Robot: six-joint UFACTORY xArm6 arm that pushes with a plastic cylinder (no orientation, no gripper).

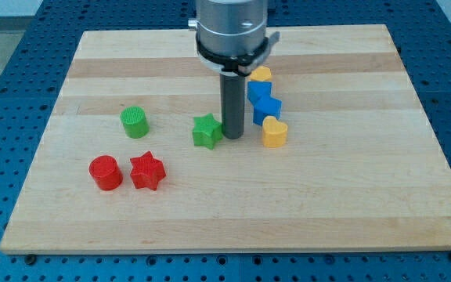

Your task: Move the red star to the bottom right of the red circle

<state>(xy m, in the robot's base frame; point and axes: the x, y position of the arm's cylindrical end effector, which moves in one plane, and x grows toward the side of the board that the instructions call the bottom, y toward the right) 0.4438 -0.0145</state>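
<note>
Your red star sits just right of the red circle, nearly touching, with bare wooden board below and to the right. My tip, a plain rod holding nothing, stands against the green star. The rod is just left of the upper blue block; the yellow block behind it is hard to read.

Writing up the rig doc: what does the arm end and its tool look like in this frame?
Only the arm's last section shows: a wide silver-grey cylinder entering from the view's top, ringed below by a black collar with small side tabs. From it hangs a straight dark grey rod, round and plain. My tip is its blunt lower end, just right of the green star. No cables or markings are visible.
</note>
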